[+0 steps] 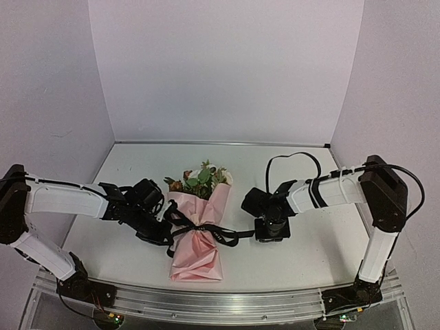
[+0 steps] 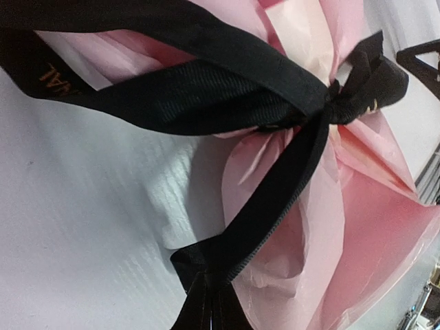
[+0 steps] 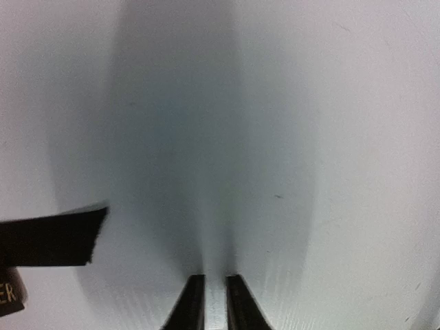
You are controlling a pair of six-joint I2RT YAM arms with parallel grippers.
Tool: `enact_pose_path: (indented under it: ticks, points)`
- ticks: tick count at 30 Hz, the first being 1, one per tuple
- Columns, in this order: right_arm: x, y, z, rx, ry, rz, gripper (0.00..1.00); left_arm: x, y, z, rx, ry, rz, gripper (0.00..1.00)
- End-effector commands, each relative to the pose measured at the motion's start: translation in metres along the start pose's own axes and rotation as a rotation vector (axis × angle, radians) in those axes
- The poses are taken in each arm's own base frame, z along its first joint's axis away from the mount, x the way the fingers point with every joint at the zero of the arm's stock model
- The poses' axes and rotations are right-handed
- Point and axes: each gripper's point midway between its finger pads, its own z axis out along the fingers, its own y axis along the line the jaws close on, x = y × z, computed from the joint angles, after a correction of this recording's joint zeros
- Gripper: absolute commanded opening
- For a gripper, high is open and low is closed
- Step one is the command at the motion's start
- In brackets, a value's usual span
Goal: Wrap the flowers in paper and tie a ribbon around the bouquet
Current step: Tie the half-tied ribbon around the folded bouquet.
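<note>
The bouquet [image 1: 198,234] lies mid-table: pink paper [image 1: 196,260] in a cone, with the flowers [image 1: 201,179] and their leaves at its far end. The black ribbon [image 1: 206,230] is knotted round its waist. In the left wrist view the knot [image 2: 347,93] sits on the gathered paper [image 2: 371,227], and one ribbon tail [image 2: 275,199] runs down into my left gripper [image 2: 210,302], which is shut on it. That left gripper [image 1: 167,232] is at the bouquet's left side. My right gripper [image 1: 272,235] points down at the table to the right, fingers slightly apart and empty [image 3: 215,283]. A loose ribbon end [image 3: 51,237] lies to its left.
The white table [image 1: 124,247] is boxed in by pale walls at the back and on both sides. An aluminium rail [image 1: 220,302] runs along the near edge between the arm bases. A black cable [image 1: 295,159] loops above the right arm.
</note>
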Motion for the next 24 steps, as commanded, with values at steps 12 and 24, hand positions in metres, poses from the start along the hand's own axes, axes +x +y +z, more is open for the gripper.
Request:
enact_pose_path:
  ticks: [12, 24]
  points:
    - [-0.056, 0.1, -0.053, -0.327, -0.237, -1.023, 0.46, -0.037, 0.036, -0.033, -0.128, -0.112, -0.049, 0.0]
    - [-0.044, 0.151, -0.028, -0.562, -0.275, -1.221, 0.54, -0.048, 0.034, -0.033, -0.112, -0.107, -0.035, 0.0]
